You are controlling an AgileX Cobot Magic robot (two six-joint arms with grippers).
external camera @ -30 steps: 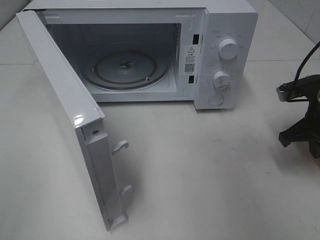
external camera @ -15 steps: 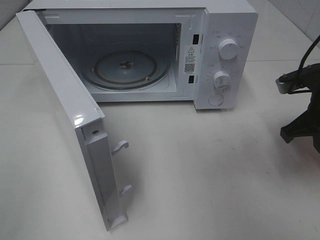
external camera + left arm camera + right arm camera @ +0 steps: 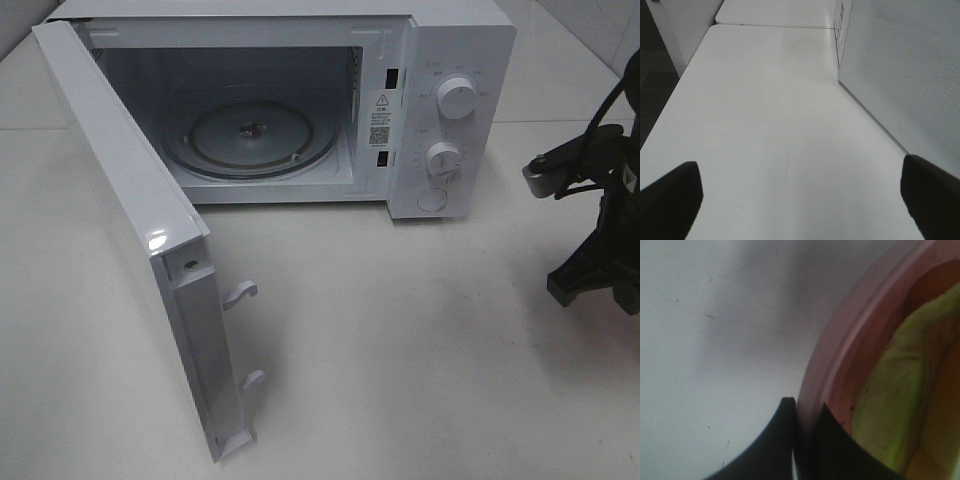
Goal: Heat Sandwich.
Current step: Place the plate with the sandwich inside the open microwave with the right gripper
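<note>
As the right arm point(image 3: 600, 250) is shifting toward the open white microwave point(image 3: 490, 60), its black right gripper point(image 3: 802, 407) is pinching the rim of the round pink plate point(image 3: 840, 350), the pale yellowish sandwich point(image 3: 890, 390) lying just past its fingertips; transfer seems starting. Left gripper point(image 3: 800, 200) is hanging spread, empty.

The high camera overlooks microwave point(image 3: 465, 45) and table point(image 3: 400, 340); left wrist skims that table; right wrist crowds a plate point(image 3: 837, 357).
</note>
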